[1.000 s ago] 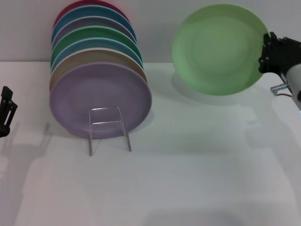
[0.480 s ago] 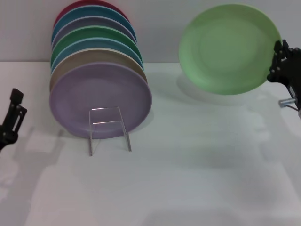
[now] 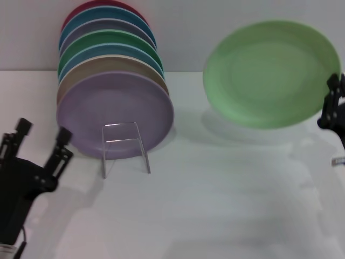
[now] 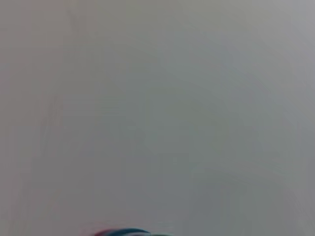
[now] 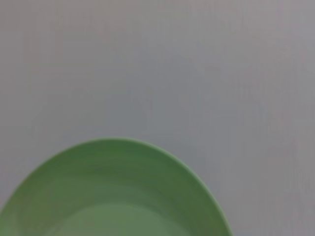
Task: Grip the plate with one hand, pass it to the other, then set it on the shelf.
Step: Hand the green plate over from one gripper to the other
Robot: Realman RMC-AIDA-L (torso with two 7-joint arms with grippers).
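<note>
From the head view, the right gripper [image 3: 333, 108] is clenched on the right edge of the plate [image 3: 269, 73], held up in the air over the far right of the tabletop [image 3: 215, 205]. The left gripper [image 3: 40, 143], fingers spread, sits at the near left beside the shelf [image 3: 125, 147] and its stacked plates [image 3: 114, 110]. The left wrist view shows mostly blank wall. The right wrist view shows the plate's upper rim [image 5: 123, 196].

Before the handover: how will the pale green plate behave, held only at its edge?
The plate looks rigid, so it should not flex. Held at one rim point by the right gripper, it may pivot. Its smooth matte surface could slip.
</note>
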